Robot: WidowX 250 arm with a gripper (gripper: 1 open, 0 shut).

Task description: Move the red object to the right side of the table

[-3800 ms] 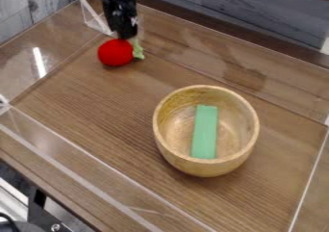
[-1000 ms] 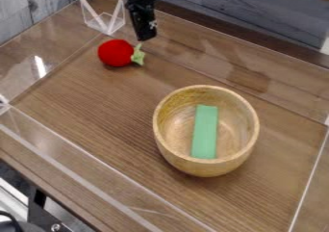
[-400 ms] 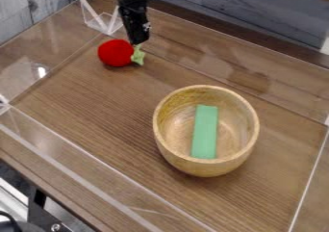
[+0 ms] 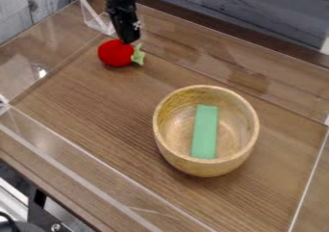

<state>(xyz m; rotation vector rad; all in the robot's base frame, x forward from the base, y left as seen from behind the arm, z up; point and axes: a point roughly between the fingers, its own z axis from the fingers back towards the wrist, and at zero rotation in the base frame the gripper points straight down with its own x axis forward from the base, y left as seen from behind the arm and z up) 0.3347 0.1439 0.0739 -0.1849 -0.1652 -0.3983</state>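
Observation:
The red object (image 4: 115,53), a small round toy with a green leafy tip on its right, lies on the table (image 4: 90,116) at the back left. My dark gripper (image 4: 126,38) points down just above and behind it, its tips close over the toy's upper right edge. Whether the tips touch the toy is unclear. The fingers read as one narrow dark shape, so their gap does not show. Nothing looks lifted.
A wooden bowl (image 4: 174,140) with a flat green block (image 4: 206,131) inside stands at the right centre. Clear acrylic walls (image 4: 33,43) edge the tabletop on all sides. A clear stand-like piece sits behind the gripper at the back left.
The gripper has shifted left, from above the toy's leafy tip to over its upper right edge. The toy, bowl and block have stayed put.

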